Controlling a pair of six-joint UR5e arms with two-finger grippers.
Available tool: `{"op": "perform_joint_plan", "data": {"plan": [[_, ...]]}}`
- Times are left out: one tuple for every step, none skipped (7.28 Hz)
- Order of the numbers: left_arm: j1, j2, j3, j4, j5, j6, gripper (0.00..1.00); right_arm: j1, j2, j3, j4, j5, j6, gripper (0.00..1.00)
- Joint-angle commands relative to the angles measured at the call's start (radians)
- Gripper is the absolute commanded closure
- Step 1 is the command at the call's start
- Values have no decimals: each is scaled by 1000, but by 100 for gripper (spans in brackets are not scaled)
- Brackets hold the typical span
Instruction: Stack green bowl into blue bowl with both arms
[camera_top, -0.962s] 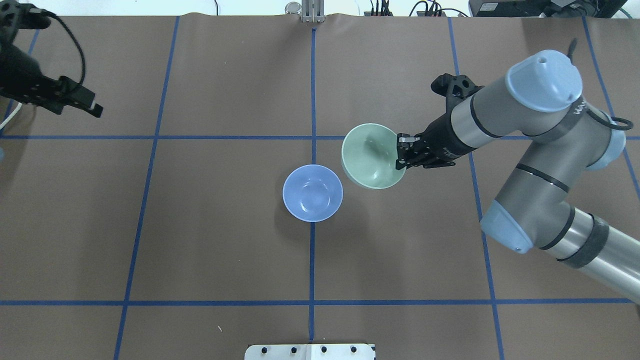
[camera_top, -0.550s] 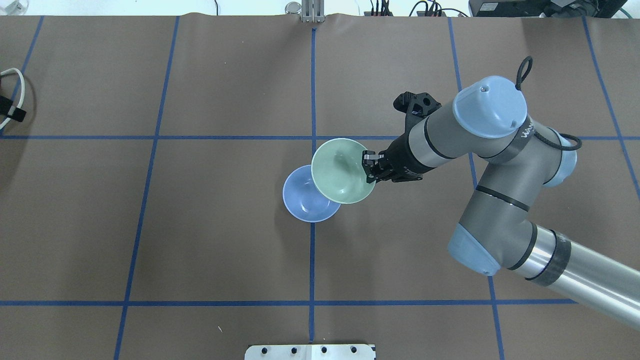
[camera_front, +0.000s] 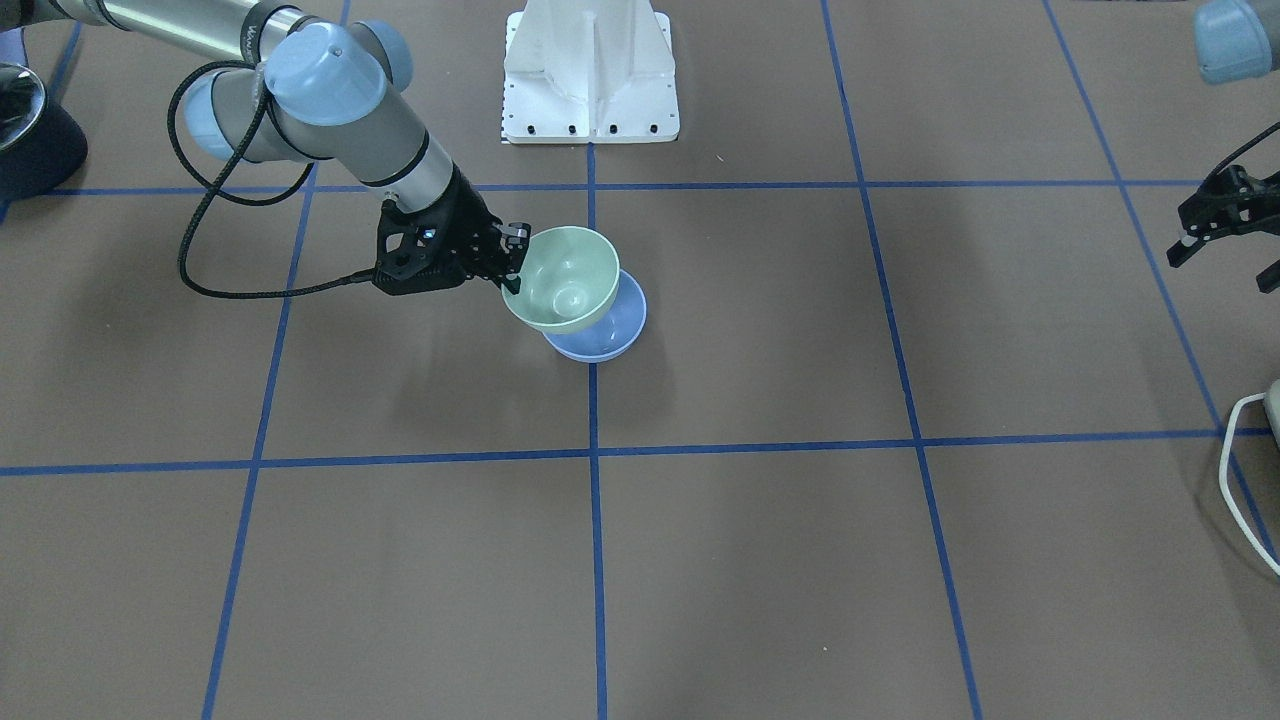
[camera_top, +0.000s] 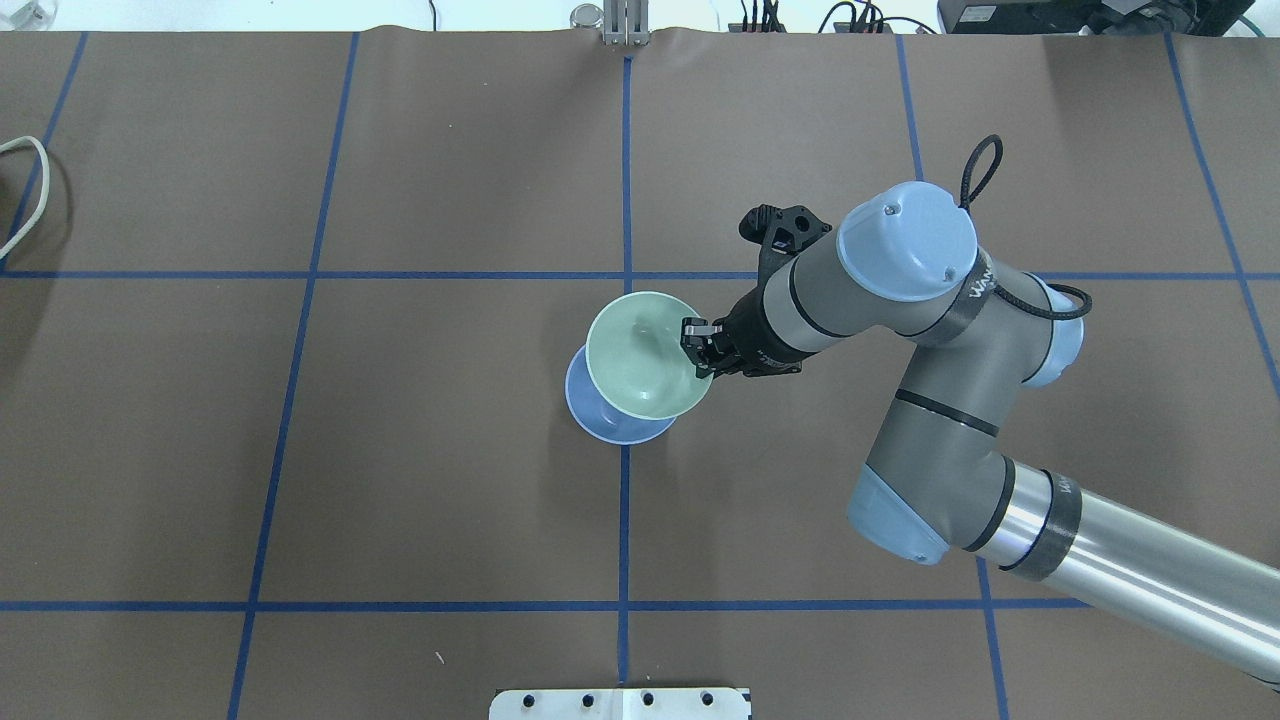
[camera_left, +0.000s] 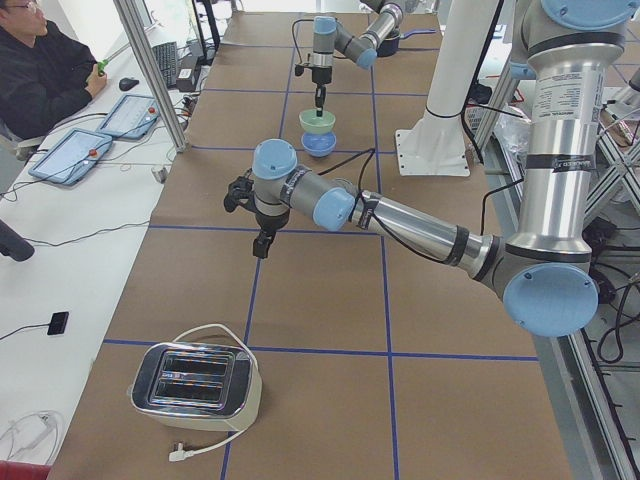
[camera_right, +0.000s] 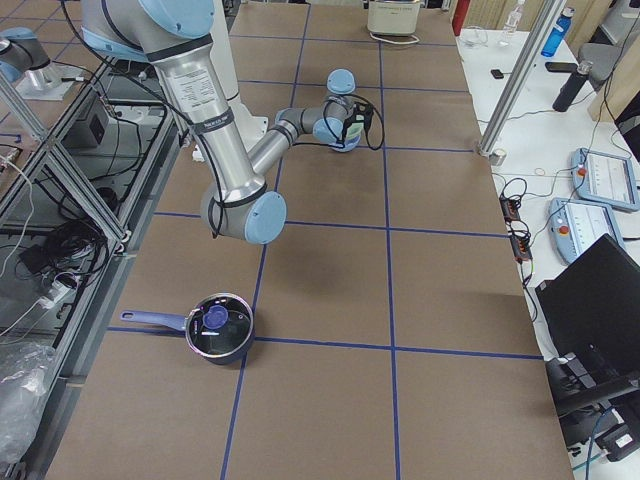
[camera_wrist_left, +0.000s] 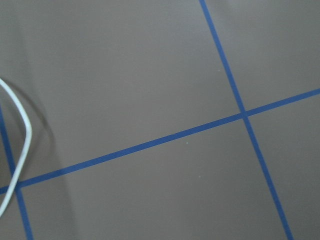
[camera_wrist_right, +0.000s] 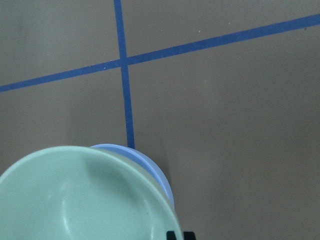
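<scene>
While the right gripper (camera_top: 698, 347) clamps the rim of the green bowl (camera_top: 635, 365), that bowl hangs tilted over the blue bowl (camera_top: 598, 424), which rests on the worktop (camera_top: 400, 480). Left gripper (camera_front: 1215, 220): far aside, open.

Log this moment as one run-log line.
right claw: shut on green bowl rim | green bowl: tilted above blue bowl, not nested | left claw: away, open
</scene>
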Motion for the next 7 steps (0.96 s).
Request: {"op": "perform_joint_plan", "data": {"plan": [[-2,2,2,0,3,2,2,-9,10,-35,35,-30,-1,100],[-4,3,3,0,7,2,3,-14,10,-68,82,-30,1,100],[-2,3,3,-1,8,2,3,-17,12,-73,92,-30,2,100],[-4,3,2,-1,8,2,3,-17,19,-75,92,-30,2,100],[-23,3,5,0,8,12,3,-21,34,-87,92,-29,2,100],[-63,3,24,8,0,71,3,-29,36,-89,92,-29,2,100],[-86,3,40,8,0,84,3,-35,38,-89,93,-29,2,100]]}}
